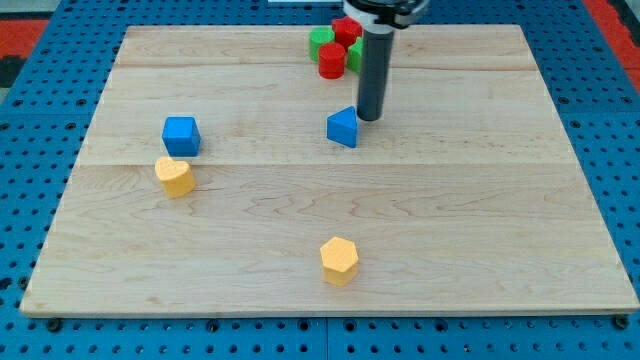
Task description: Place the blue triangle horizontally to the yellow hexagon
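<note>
- The blue triangle (342,128) lay a little above the middle of the surface (480,200), nearer the top edge than the bottom edge
- The yellow hexagon (339,260) sat well apart from it, close to the bottom edge and almost directly below the triangle, so the two were stacked in a column, not side by side
- We judged that the triangle stood far above the hexagon's row, and that it had to travel down toward the bottom edge and off to one side to sit level with it
- Our tool, the dark rod, came down from the top edge, and my tip (369,118) rested just beside the triangle's upper right corner, touching it or nearly so; we could not tell which
- That placement suited a shove down and toward the left edge, we judged
- The tool had no jaws to spread or press together; it pinched nothing and could only push
- A blue cube (181,135) and a yellow heart-like block (175,176) sat near the left edge, clear of the likely path
- A cluster of red and green blocks (335,47) crowded the top edge behind the rod
</note>
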You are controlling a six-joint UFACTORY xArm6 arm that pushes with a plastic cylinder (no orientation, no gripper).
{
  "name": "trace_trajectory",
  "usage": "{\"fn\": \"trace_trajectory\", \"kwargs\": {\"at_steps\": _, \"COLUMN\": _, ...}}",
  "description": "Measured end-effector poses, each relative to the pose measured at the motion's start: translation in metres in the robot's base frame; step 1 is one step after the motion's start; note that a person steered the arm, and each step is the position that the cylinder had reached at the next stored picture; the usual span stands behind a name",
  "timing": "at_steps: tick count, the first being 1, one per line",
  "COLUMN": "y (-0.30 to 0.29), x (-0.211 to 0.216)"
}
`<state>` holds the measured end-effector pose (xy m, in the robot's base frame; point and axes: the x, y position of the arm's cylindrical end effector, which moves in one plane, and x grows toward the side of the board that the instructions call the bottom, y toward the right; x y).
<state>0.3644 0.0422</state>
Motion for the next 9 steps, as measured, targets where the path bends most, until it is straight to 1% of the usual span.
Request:
{"fn": "trace_trajectory", "kwargs": {"at_steps": 1, "y": -0.032, "x": 0.016}}
{"fn": "trace_trajectory", "kwargs": {"at_steps": 2, "y": -0.049, "x": 0.049}}
{"fn": "trace_trajectory", "kwargs": {"at_steps": 3, "y": -0.064, "x": 0.095}}
{"fn": "trace_trajectory", "kwargs": {"at_steps": 5, "y": -0.088, "x": 0.163}}
{"fn": "trace_trajectory", "kwargs": {"at_steps": 6, "y": -0.108, "x": 0.172}}
{"fn": "trace_trajectory", "kwargs": {"at_steps": 7, "y": -0.145, "x": 0.169}}
{"fn": "trace_trajectory", "kwargs": {"at_steps": 8, "y": -0.150, "x": 0.191}}
{"fn": "trace_trajectory", "kwargs": {"at_steps": 9, "y": -0.129, "x": 0.201}}
